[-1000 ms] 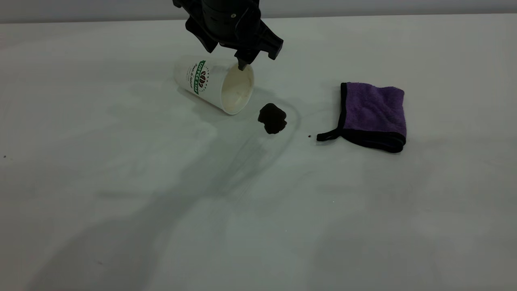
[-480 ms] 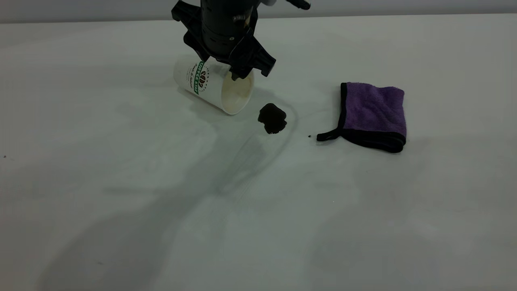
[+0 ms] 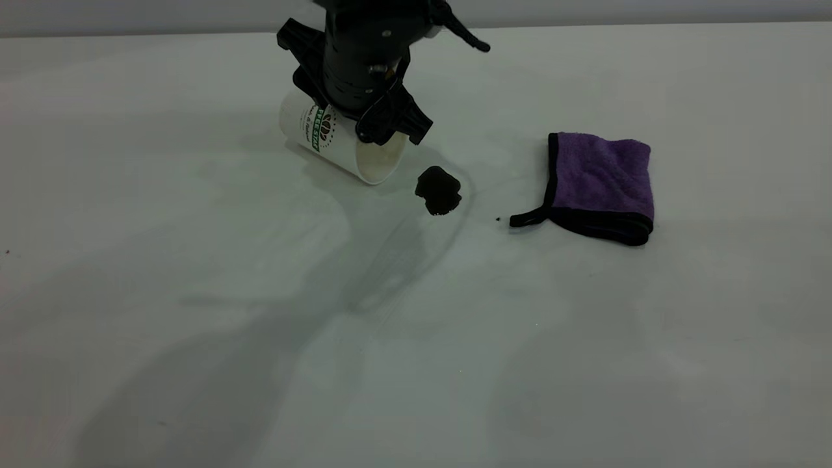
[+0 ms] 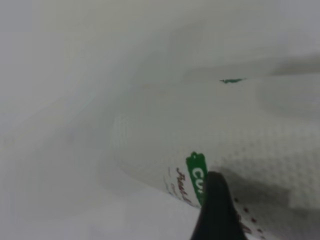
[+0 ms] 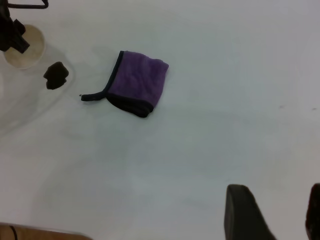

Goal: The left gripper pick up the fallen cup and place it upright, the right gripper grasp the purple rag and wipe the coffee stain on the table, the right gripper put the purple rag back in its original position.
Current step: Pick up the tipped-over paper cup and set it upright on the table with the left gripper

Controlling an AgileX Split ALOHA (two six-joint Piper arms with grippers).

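The fallen cup (image 3: 338, 146) lies on its side on the table (image 3: 455, 338), its cream mouth facing the coffee stain (image 3: 439, 190). My left gripper (image 3: 351, 114) is low over the cup, open, its fingers straddling the cup's wall near the mouth. In the left wrist view one black finger (image 4: 215, 210) rests beside the green lettering on the cup (image 4: 200, 135). The purple rag (image 3: 601, 182) lies folded to the right, its strap loop pointing at the stain. My right gripper (image 5: 277, 215) hangs open, high above bare table, well away from the rag (image 5: 137, 82).
A tiny dark speck (image 3: 498, 219) sits between the stain and the rag's strap. The table's far edge runs just behind the left arm. A wooden strip (image 5: 30, 232) shows at one corner of the right wrist view.
The left gripper has dropped from above the cup's rim down around the cup. Cup, stain and rag have not moved.
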